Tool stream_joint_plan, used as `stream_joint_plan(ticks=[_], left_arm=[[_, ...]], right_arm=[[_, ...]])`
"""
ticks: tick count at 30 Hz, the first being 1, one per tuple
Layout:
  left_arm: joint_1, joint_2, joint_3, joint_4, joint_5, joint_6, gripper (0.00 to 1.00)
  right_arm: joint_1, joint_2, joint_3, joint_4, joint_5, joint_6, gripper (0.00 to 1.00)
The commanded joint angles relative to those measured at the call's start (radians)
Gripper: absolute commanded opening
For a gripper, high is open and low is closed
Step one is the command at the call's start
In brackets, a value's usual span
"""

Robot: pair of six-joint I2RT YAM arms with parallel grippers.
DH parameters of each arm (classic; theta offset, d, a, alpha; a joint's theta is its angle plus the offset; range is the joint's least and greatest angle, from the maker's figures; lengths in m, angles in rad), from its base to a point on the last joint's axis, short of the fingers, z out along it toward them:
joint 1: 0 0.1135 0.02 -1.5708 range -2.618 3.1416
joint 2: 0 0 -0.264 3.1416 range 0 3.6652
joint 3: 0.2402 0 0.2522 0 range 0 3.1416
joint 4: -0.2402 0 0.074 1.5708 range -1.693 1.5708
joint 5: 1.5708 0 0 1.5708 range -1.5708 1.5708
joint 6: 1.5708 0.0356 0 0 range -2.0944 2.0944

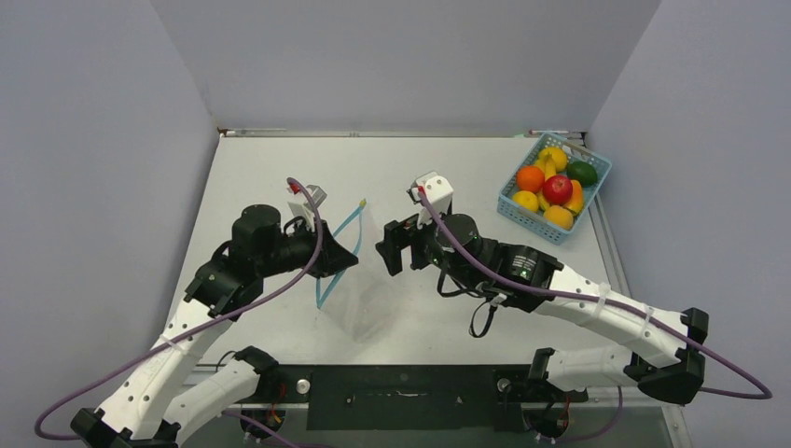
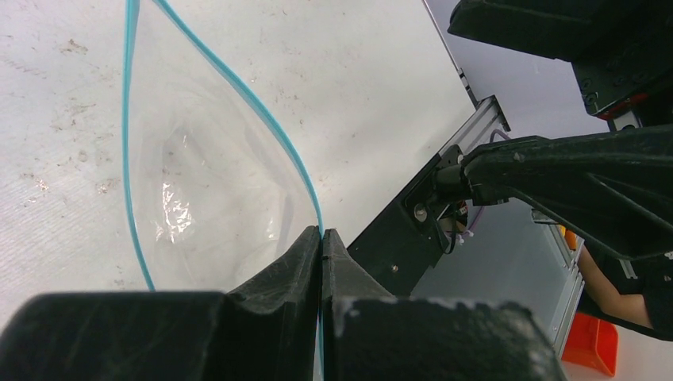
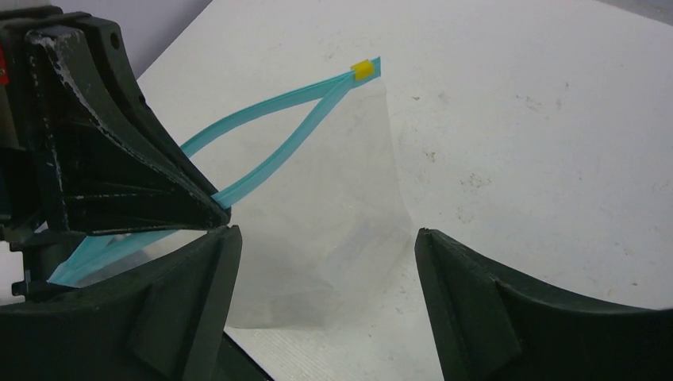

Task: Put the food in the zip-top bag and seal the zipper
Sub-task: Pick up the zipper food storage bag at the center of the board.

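Observation:
The clear zip-top bag (image 1: 364,294) hangs over the table between the arms, its mouth gaping. My left gripper (image 2: 321,235) is shut on one side of the teal zipper (image 2: 238,83) and holds that edge up. In the right wrist view the zipper (image 3: 262,119) splits into two strands that meet at a small yellow tab (image 3: 363,70). My right gripper (image 3: 325,238) is open just beside the bag (image 3: 333,214), with nothing between its fingers. The food (image 1: 557,189) lies in the light-blue basket (image 1: 532,224) at the far right. The bag looks empty.
The left gripper (image 1: 334,254) and right gripper (image 1: 385,247) face each other closely at mid-table, with the bag's mouth between them. Grey walls close in the table on three sides. Purple cables trail along both arms.

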Motion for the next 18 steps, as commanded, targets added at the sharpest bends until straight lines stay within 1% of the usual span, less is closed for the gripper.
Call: stream_joint_plan(ticks=[1,9,18], left_arm=[[-0.007,0.003,0.023,0.020,-0.022,-0.001,0.00],[-0.010,0.014,0.015,0.032,-0.030,-0.008,0.00],[-0.014,0.019,0.009,0.041,-0.045,-0.008,0.00]], right_arm=[[-0.005,0.075,0.097,-0.011,0.032,0.084,0.81],[-0.021,0.202,0.199,-0.025,0.045,0.170,0.76],[-0.048,0.297,0.251,-0.025,0.050,0.235,0.68]])
